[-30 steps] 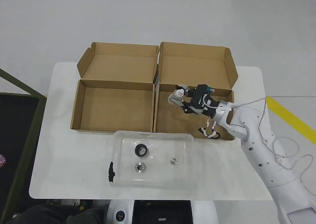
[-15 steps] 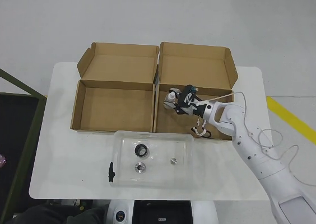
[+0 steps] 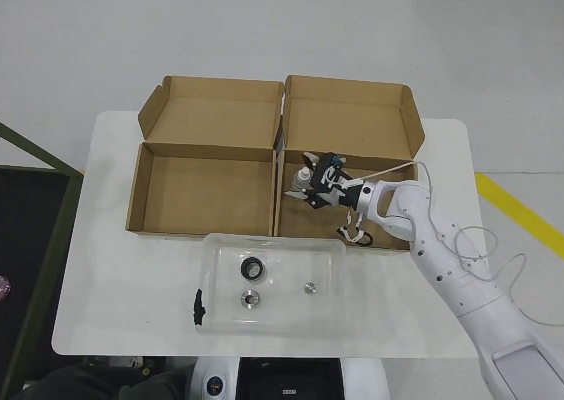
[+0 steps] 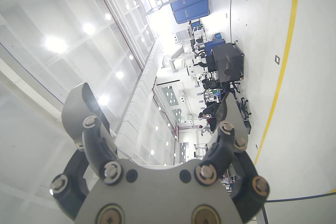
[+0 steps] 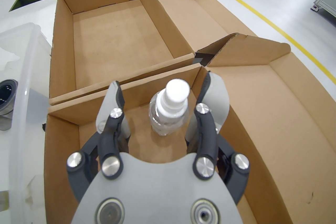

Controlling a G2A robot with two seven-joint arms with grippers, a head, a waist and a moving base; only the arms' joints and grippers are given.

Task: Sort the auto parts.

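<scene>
Inside the right cardboard box (image 5: 262, 114), the right end effector (image 5: 164, 83) is straddling a small bottle (image 5: 168, 120).
Fingers (image 5: 214, 93) are standing spread, off the upright bottle; lifting straight up looks best, so neither finger is clipping the white cap (image 5: 178, 92).

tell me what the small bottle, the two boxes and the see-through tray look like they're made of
The bottle: probably clear glossy plastic, since its body is see-through; the cap is opaque matte white.
The box with the bottle and the second box: matte brown cardboard, with folded flaps and creased edges.
The tray: translucent, slightly frosted plastic; the table shows through it.
</scene>
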